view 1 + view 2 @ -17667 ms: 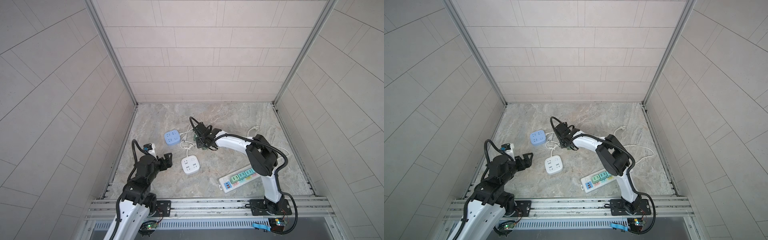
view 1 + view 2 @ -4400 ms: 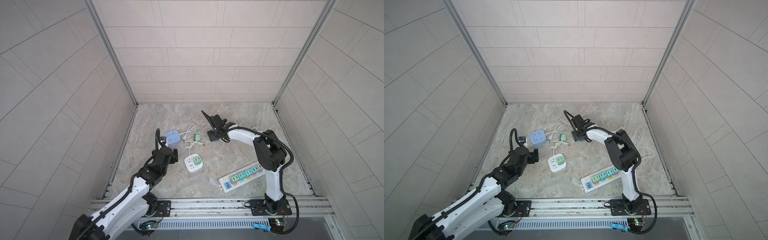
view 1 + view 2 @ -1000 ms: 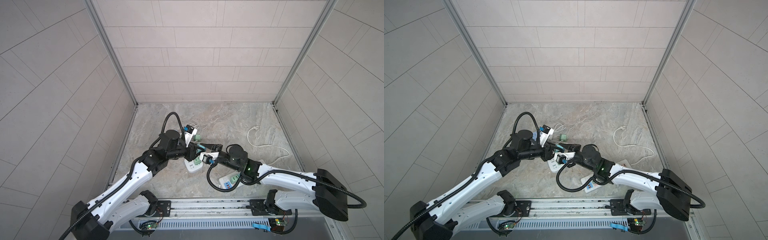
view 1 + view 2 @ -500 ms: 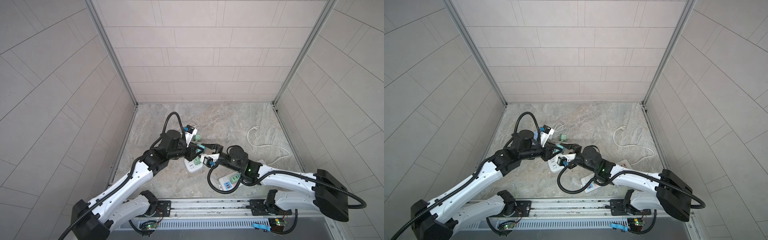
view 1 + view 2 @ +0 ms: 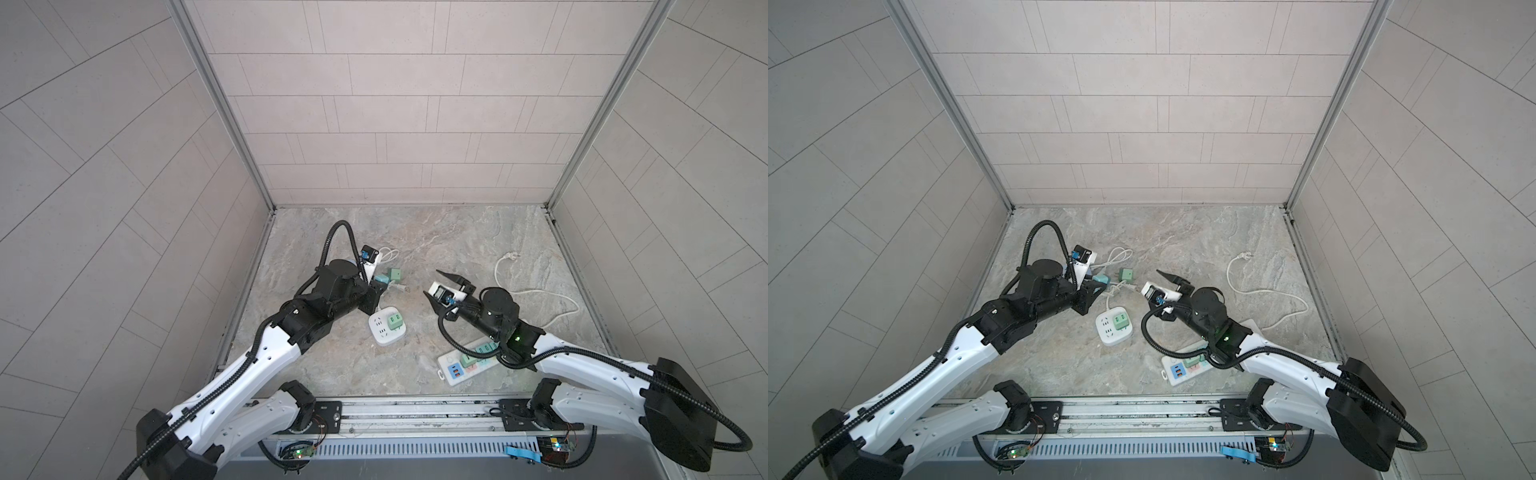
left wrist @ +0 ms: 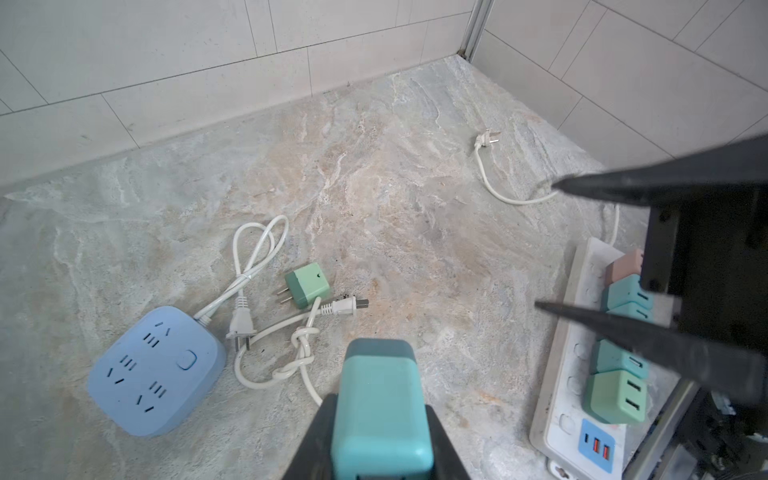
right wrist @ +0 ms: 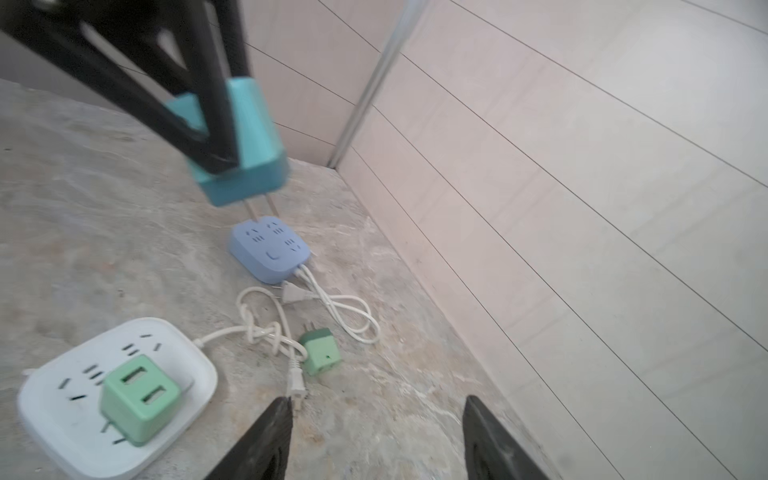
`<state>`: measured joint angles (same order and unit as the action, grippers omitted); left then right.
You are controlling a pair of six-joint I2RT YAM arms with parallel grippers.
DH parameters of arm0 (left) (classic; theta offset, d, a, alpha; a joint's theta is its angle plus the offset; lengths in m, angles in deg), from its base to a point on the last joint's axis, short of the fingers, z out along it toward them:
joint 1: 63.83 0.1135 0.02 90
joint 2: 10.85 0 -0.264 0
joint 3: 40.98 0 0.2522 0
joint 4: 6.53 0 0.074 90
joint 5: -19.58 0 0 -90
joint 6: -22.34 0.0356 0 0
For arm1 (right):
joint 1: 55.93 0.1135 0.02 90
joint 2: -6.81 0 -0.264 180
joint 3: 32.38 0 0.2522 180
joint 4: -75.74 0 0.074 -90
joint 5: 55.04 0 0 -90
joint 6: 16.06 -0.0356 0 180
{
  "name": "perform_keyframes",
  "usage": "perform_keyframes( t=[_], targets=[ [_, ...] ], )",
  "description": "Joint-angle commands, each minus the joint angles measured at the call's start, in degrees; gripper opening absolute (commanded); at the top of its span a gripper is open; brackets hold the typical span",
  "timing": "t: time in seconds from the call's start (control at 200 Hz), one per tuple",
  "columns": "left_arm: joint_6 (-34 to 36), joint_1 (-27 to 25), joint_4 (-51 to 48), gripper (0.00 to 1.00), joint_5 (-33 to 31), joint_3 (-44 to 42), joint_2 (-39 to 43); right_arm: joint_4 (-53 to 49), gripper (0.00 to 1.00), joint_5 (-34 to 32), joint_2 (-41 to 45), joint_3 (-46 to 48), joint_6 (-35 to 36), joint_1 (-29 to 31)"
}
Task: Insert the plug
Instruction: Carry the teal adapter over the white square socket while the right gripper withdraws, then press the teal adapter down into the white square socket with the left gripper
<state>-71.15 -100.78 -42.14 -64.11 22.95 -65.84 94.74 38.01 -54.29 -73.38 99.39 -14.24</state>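
Teal charger plug (image 7: 253, 137) hangs clamped in the left gripper (image 6: 379, 415), prongs facing the blue socket cube (image 7: 270, 245), seemingly for insertion. In a top view it sits twelve o'clock of the white socket cube (image 5: 386, 330). At its three o'clock, the right gripper (image 7: 376, 401) gapes empty.

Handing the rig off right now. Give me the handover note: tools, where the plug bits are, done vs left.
Left tool: shut on the teal adapter, held in the air, prongs bare.
Right tool: open, holding nothing.
Blue socket block: all sockets free.
White socket block: one green adapter plugged in.
A second green adapter lies loose by the cords.
Long strip: carries several adapters.
Done: teal adapter picked up.
Left: seat it in a socket; which one is meant I cannot tell.
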Motion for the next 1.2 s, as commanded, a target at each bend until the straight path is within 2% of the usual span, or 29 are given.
perform_keyframes(
  t=[0.0,0.09,0.16,0.395,0.56,0.736,0.991,1.196],
  targets=[
    [9.5,-0.3,-4.0,0.0,-1.1,4.9,-1.6,-3.2,0.7,-3.1,2.6,0.8,-8.5,-4.8],
    [14.9,-0.9,-12.1,0.0,0.5,9.8,-5.1,-4.8,0.75,-3.0,3.7,1.6,-14.7,-10.4],
    [17.3,-1.7,-17.1,0.0,-1.8,12.1,-6.9,-4.3,0.77,-3.8,3.3,2.4,-19.4,-13.7],
    [21.0,-2.6,-27.7,0.0,-3.1,11.4,-11.1,-3.4,0.8,-10.4,-4.7,0.4,-29.4,-19.3],
    [19.4,-4.1,-25.6,0.0,0.5,7.6,-14.2,-4.6,0.8,-12.4,-8.5,-1.3,-34.2,-22.2],
    [16.2,-7.2,-20.1,0.0,1.5,5.2,-19.4,0.5,0.81,-13.3,-12.7,0.7,-38.2,-24.5],
    [14.7,-10.3,-19.8,0.0,-0.1,6.0,-28.1,-0.3,0.8,-12.7,-14.1,-0.6,-38.1,-24.5],
    [14.1,-10.5,-19.3,0.0,-0.5,4.2,-27.0,0.8,0.8,-12.7,-13.4,0.4,-38.1,-24.6]
  ],
)
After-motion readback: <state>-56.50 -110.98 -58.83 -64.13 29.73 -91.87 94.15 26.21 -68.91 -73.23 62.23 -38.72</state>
